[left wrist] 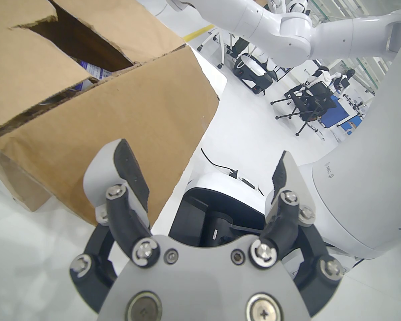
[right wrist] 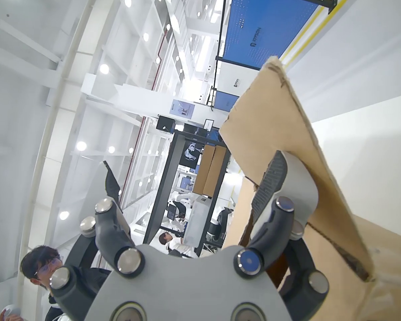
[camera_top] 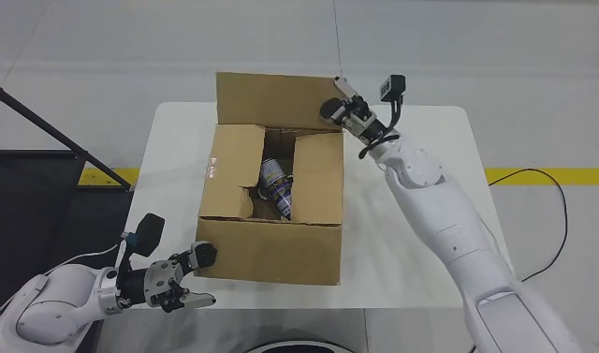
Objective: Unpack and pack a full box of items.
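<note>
Jaws, left gripper [left wrist: 205, 182]: standing spread wide, gripping nothing. This gripper is hovering low at the near left corner of the box [camera_top: 271, 250], close to the near edge of the table [camera_top: 374, 259]. In the left wrist view one finger [left wrist: 130, 175] is overlapping the box's brown wall, and the wall's corner edge is running down between the two fingers. Whether finger and cardboard are touching cannot be told.

Jaws, right gripper [right wrist: 193, 182]: likewise standing spread, with nothing pinched between them. This gripper is sitting at the far right corner of the box, at the end of the rear flap [camera_top: 276, 98]. In the right wrist view the flap is rising just behind one finger [right wrist: 277, 175], on that finger's outer side. Contact there cannot be told.

Box: sitting about mid-table, between the two grippers, open at the top. The rear flap is spread outward. Two side flaps [camera_top: 236, 166] are lying folded inward, leaving a dark gap along the middle.

Can [camera_top: 277, 186]: lying tilted inside the box, in that gap, showing a blue and white label. It is lying well apart from both grippers, nearer the box's middle than either occupied corner.

Table: white, bearing the box.
</note>
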{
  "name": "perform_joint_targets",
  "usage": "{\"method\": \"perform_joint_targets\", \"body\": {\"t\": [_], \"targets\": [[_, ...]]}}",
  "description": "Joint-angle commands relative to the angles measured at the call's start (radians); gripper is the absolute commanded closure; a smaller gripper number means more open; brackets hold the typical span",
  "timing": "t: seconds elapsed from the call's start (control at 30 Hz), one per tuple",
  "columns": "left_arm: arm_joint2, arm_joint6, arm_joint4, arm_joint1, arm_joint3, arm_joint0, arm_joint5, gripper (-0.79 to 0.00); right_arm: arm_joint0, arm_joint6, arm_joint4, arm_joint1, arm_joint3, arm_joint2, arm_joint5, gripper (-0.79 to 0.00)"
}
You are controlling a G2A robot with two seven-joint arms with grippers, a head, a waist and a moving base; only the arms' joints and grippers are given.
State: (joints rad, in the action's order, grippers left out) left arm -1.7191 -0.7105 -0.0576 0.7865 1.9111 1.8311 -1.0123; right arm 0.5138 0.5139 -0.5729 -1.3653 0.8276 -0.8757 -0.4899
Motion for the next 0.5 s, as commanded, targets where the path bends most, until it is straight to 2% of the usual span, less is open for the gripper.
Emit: {"method": "perform_joint_targets", "body": {"t": [0.0, 0.23, 0.47], "targets": [[0.0, 0.0, 0.0, 0.0, 0.0, 0.0, 0.0, -0.785, -0.027, -0.013, -0.006, -0.018, -0.066, 0.016, -0.012, -0.785], [0.0, 0.0, 0.0, 0.0, 0.0, 0.0, 0.0, -0.785, -0.097, -0.057, 0.006, -0.077, -0.231, 0.063, -0.034, -0.785], [0.0, 0.0, 0.0, 0.0, 0.0, 0.0, 0.0, -0.785, -0.143, -0.065, 0.036, -0.115, -0.343, 0.083, -0.017, -0.785]]}}
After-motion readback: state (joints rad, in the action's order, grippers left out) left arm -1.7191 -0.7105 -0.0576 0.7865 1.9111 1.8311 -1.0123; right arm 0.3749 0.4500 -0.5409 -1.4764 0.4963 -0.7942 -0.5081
